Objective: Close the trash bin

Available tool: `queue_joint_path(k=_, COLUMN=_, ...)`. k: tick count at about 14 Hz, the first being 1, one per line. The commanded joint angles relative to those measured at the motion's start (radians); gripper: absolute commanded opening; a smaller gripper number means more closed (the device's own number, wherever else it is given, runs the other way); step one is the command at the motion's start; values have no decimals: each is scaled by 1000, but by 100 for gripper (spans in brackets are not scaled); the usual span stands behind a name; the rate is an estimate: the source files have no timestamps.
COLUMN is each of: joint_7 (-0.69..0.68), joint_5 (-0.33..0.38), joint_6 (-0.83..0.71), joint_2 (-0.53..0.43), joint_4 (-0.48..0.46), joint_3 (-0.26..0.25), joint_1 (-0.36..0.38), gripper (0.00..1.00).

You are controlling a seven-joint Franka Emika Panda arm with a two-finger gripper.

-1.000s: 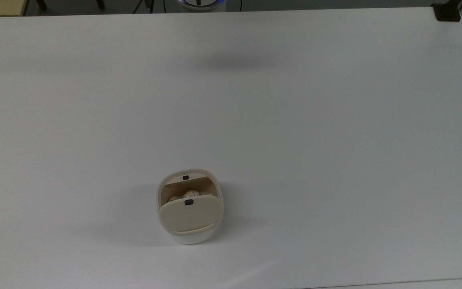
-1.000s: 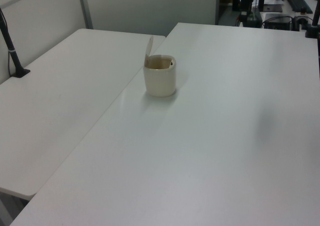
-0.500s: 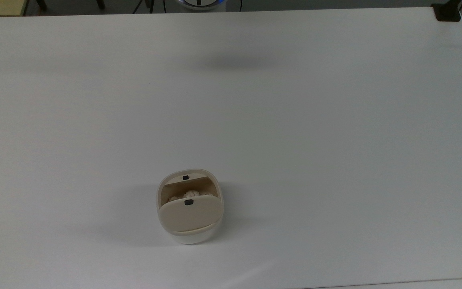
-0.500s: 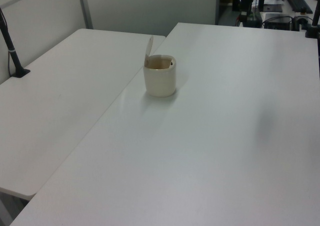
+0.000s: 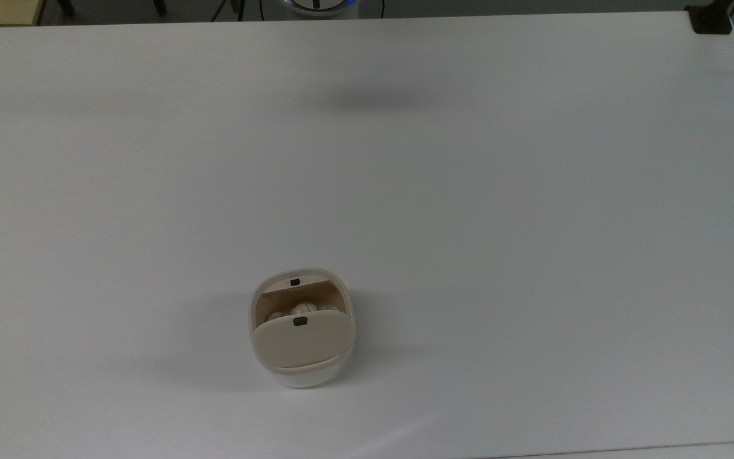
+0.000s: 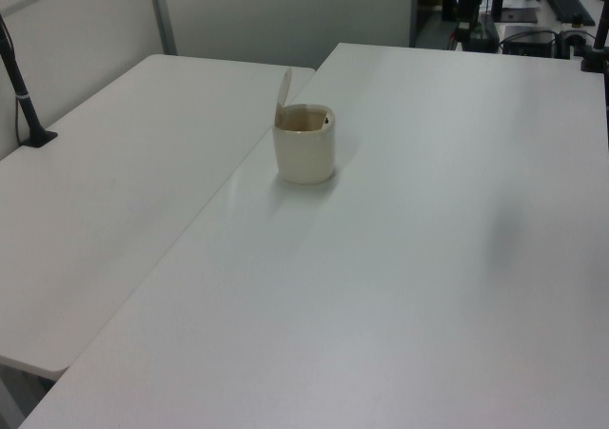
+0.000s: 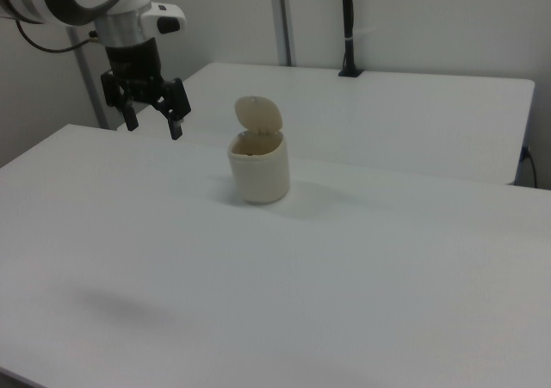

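1. On the smooth matte white table: the trash bin, a small rounded-square tub with a glossy white plastic body, standing upright towards the top view's lower edge, a little left of centre.
2. Lid: beige, rounded, hinged at one side, raised nearly upright; the mouth stands open.
3. Latch: small black square near the lid's free edge; a matching black piece sits on the rim opposite.
4. Contents: pale crumpled wads, seemingly paper.
5. Gripper: black, two fingers spread apart, holding nothing, hanging above the table to the right view's left of the bin, well apart from it.
6. Second white table: butted alongside, just beside the bin.
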Motion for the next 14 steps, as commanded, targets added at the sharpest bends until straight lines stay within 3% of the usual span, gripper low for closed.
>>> queue_joint_path(k=1, joint_7=-12, joint_5=-9, joint_6=-17, joint_2=2, joint_4=10, joint_3=5, joint_1=-6, gripper=100)
queue_joint_path(k=8, joint_7=-55, joint_5=-14, joint_6=-6, joint_2=17, joint_4=12, joint_3=0, joint_1=-14, gripper=100)
queue_joint_path(k=11, joint_7=-92, joint_5=-24, joint_6=64, joint_2=67, joint_4=59, joint_3=-3, joint_1=-16, gripper=100)
queue_joint_path(k=12, joint_7=-89, joint_5=-24, joint_6=110, joint_2=80, joint_4=64, joint_3=-3, joint_1=-16, gripper=98)
queue_joint_path(k=14, joint_7=-38, joint_5=-24, joint_6=217, joint_2=110, joint_4=68, joint_3=-3, joint_1=-22, gripper=82)
